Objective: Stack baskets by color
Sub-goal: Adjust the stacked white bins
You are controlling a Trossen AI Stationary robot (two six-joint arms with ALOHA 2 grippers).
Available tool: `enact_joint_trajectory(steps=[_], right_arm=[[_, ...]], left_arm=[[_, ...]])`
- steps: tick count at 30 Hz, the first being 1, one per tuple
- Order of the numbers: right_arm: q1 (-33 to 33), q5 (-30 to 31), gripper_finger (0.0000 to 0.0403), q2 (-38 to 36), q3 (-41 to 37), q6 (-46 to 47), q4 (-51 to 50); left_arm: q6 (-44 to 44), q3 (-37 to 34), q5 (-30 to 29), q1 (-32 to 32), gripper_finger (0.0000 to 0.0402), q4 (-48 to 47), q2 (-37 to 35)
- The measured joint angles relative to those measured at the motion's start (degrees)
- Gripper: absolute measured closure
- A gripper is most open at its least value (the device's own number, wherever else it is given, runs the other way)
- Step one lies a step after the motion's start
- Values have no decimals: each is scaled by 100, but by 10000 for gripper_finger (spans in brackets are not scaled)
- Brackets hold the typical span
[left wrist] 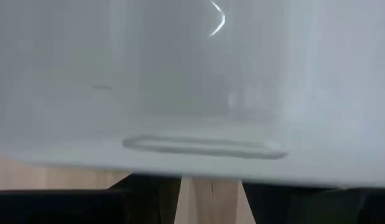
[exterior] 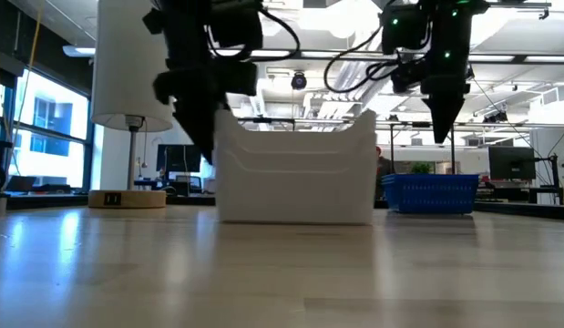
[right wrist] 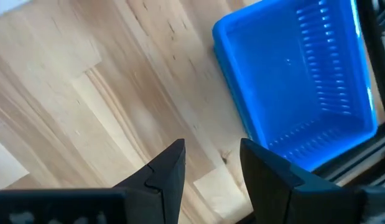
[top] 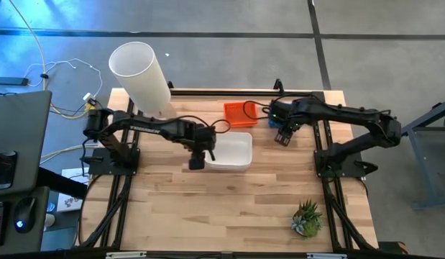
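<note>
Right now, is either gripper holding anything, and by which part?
The right gripper is open above bare table beside the blue basket, holding nothing. The left gripper is at the white basket's near-left edge; whether it grips cannot be told.

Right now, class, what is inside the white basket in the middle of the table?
From above, the white basket shows only its bare white floor. The left pincer sits at its left rim, covering that corner, so anything tucked there cannot be seen.

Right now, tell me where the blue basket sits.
In the high view the blue basket sits at the table's far edge, right of the orange basket, mostly hidden beneath the right claw.
</note>
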Motion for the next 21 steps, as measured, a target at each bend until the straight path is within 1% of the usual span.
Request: enact_joint_trajectory(steps=[8,15,21], right_arm=[[0,52,261,-485,0,268,-52],[0,65,261,-637,0,371,-35],[0,83,261,-637,0,398,-18]], left_arm=[[1,-1,-14,27,261,825,135],[37,0,60,28,261,1387,135],[143,0,38,15,261,1393,126]])
